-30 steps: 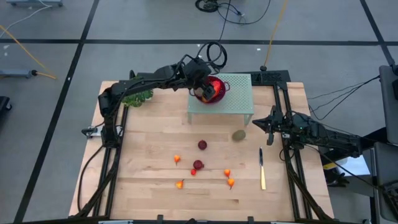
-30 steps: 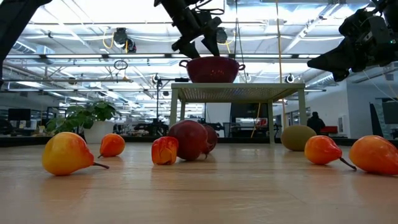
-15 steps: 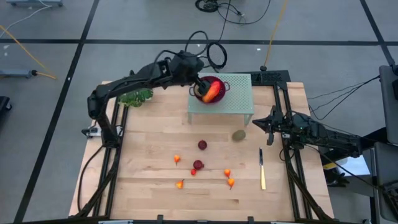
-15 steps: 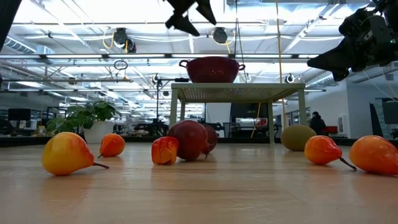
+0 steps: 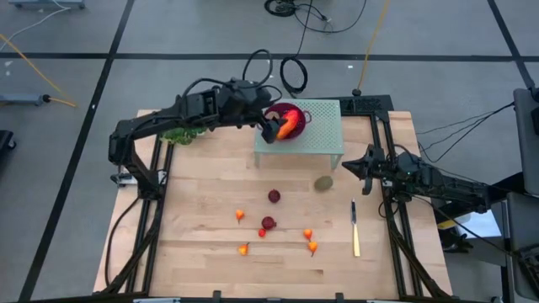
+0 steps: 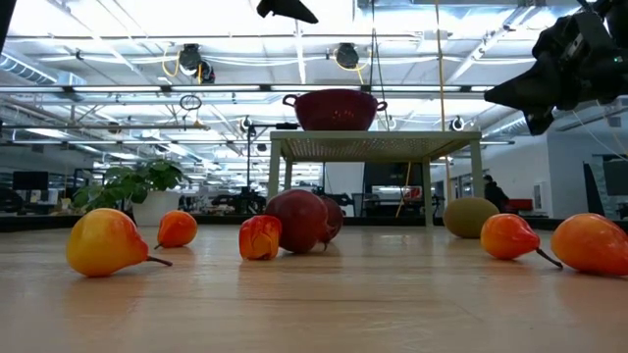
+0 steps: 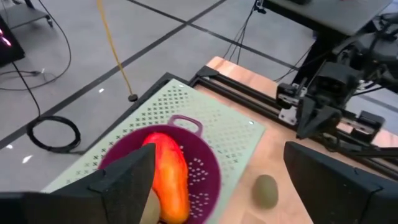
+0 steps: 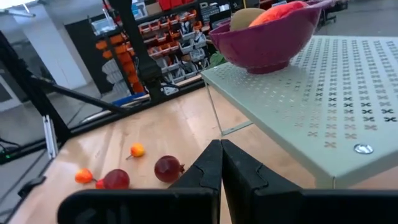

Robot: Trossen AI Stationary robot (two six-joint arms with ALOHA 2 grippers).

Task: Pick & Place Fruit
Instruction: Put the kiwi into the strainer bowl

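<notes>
I judged the small orange-red fruits (image 5: 243, 249) near the bench's front edge light, smooth and prone to roll, best pinched across their bellies. The left gripper (image 5: 271, 130), jaws wide and holding nothing, had backed off the purple bowl (image 7: 205, 180), where the long orange-red fruit (image 7: 169, 173) lay. The right gripper (image 5: 357, 167) waited shut near the right edge, unmoved.

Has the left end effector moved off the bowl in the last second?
Yes. In the high view the left end effector has pulled back from over the bowl toward its left rim, leaving the orange-red fruit inside.
</notes>
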